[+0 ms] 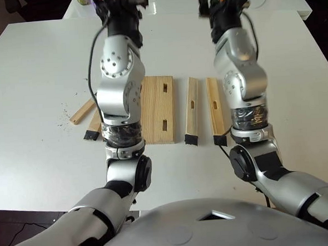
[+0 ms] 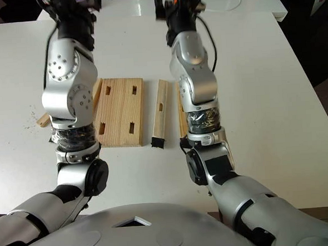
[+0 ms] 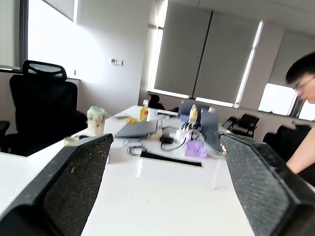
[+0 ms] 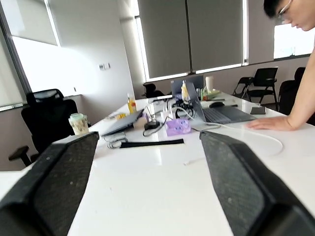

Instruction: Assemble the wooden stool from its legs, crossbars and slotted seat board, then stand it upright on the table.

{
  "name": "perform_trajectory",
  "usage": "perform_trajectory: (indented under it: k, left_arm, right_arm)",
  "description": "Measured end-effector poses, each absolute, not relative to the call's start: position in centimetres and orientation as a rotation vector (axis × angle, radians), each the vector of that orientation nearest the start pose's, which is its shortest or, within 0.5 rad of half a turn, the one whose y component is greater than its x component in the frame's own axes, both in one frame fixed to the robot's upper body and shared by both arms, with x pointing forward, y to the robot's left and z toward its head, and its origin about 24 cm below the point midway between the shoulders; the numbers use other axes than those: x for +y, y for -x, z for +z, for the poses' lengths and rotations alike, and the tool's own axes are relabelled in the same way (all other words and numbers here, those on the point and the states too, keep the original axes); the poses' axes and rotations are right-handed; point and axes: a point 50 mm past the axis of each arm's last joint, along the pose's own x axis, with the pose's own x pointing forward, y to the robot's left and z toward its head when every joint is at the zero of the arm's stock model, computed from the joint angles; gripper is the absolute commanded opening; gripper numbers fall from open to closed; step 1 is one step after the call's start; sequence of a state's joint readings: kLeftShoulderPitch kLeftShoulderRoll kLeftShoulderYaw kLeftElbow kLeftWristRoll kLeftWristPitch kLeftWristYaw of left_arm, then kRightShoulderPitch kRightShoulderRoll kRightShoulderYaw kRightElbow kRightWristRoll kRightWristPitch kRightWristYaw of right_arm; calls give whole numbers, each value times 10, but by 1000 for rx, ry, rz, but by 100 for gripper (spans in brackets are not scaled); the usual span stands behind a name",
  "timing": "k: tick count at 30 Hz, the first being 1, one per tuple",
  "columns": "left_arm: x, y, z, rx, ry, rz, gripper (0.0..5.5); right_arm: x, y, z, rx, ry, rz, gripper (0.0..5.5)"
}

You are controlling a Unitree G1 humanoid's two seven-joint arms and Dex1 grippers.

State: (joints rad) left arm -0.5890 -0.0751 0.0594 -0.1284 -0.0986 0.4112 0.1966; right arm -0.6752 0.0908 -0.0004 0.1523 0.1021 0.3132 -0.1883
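Note:
The slotted seat board (image 1: 157, 109) lies flat in the middle of the white table (image 1: 28, 81). To its right lie two wooden legs with black end caps (image 1: 191, 110) (image 1: 215, 106), side by side. Left of the board, a short wooden bar (image 1: 82, 112) and another black-tipped piece (image 1: 92, 131) are partly hidden behind my left arm. Both arms are raised above the parts. In the left wrist view my left gripper (image 3: 166, 140) is open with nothing between its padded fingers (image 3: 74, 187). My right gripper (image 4: 148, 135) is open too, with bare fingers (image 4: 246, 191).
Wood crumbs (image 1: 63, 115) dot the table left of the parts. Beyond the far edge stands another table with laptops (image 4: 216, 114), bottles, a cup (image 3: 96, 119) and cables. A black office chair (image 3: 42, 108) stands to the side.

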Motion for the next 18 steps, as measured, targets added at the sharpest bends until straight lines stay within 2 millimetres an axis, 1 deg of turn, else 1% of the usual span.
perform_trajectory:
  k: [1, 3, 7, 9, 10, 11, 14, 18]
  left_arm:
    - [106, -326, 185, -229, 161, 15, 403]
    - [106, -325, 168, -189, 149, 28, 403]
    - [108, -328, 152, -113, 169, 54, 403]
    - [109, -331, 146, -85, 171, 60, 403]
    - [109, -332, 146, -84, 153, 67, 403]
    - [109, -334, 151, -122, 79, 78, 403]
    - [105, -337, 163, -207, -25, 79, 403]
    - [99, -337, 165, -277, -137, 142, 403]
  right_arm:
    - [-73, -351, 165, -124, -123, 58, 381]
    - [-72, -350, 157, -92, -89, 18, 381]
    - [-77, -351, 146, -39, -3, -91, 381]
    - [-78, -352, 143, -30, 12, -109, 381]
    - [-78, -352, 144, -33, 20, -116, 381]
    - [-77, -353, 146, -46, 33, -120, 381]
    - [-72, -355, 153, -68, 50, -106, 381]
    - [-66, -356, 148, -39, 82, -74, 381]
